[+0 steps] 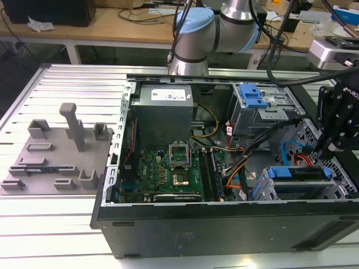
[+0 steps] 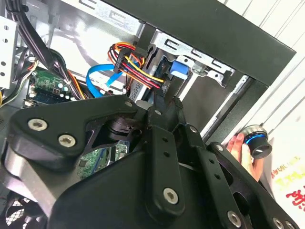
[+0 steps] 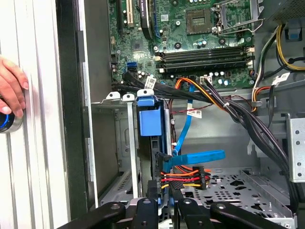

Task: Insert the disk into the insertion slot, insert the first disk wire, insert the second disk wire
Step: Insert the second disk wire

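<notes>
The disk (image 1: 297, 172) in its blue carrier (image 3: 151, 121) sits inside the insertion slot (image 1: 262, 189), the low grey perforated cage (image 3: 119, 143) at the case's front corner. My gripper (image 1: 328, 148) hangs at the disk's rear end. In both wrist views its fingers (image 3: 164, 188) (image 2: 162, 98) are part open and empty, short of a black plug with red, orange and yellow wires (image 3: 188, 176) (image 2: 136, 67) at the disk's back edge. A blue flat disk wire (image 3: 198, 156) runs from the motherboard to a black plug (image 3: 163, 161) at the same edge.
A person's hand (image 3: 12, 88) rests on a round knob (image 2: 255, 140) outside the case wall. Black cable bundles (image 3: 248, 124) cross beside the cage. The taller bay with blue latch (image 1: 252, 95), motherboard (image 1: 168, 168) and a grey fixture plate (image 1: 53, 151) lie around.
</notes>
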`<state>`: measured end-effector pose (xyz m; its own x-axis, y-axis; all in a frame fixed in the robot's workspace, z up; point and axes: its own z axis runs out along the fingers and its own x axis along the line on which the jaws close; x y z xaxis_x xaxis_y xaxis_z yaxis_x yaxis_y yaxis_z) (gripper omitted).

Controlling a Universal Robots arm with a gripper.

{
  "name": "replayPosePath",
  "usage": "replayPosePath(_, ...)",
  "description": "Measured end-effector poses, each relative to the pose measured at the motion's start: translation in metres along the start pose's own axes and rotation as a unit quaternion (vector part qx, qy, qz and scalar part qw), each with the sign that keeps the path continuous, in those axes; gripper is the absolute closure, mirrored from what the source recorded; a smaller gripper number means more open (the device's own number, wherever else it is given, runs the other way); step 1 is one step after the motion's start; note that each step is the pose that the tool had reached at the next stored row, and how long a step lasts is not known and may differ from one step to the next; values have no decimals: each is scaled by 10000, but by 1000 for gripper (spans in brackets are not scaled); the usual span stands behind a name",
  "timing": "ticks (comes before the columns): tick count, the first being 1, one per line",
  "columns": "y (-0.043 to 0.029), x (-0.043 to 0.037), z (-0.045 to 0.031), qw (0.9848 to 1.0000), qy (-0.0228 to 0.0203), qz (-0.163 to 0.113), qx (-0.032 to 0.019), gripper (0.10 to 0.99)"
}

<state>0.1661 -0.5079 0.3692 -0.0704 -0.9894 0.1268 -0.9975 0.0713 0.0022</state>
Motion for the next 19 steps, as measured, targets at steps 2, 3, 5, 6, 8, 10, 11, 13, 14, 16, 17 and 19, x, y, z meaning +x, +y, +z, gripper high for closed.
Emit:
replayPosePath(2,0,0,0,10000,0,0,0,843)
replayPosePath(3,0,0,0,10000,0,0,0,843)
replayPosePath(5,0,-1,0,10000,0,0,0,843)
replayPosePath(6,0,-1,0,10000,0,0,0,843)
replayPosePath(8,0,-1,0,10000,0,0,0,843)
replayPosePath(10,0,-1,0,10000,0,0,0,843)
replayPosePath(11,0,-1,0,10000,0,0,0,843)
replayPosePath(13,2,-36,-6,10000,48,0,2,843)
replayPosePath(14,4,-66,-11,9999,101,-1,-2,843)
replayPosePath(16,13,-179,-50,9993,365,-9,-67,843)
replayPosePath(17,15,-200,-65,9991,424,-11,-84,843)
replayPosePath(19,20,-259,-126,9980,616,-15,-120,843)
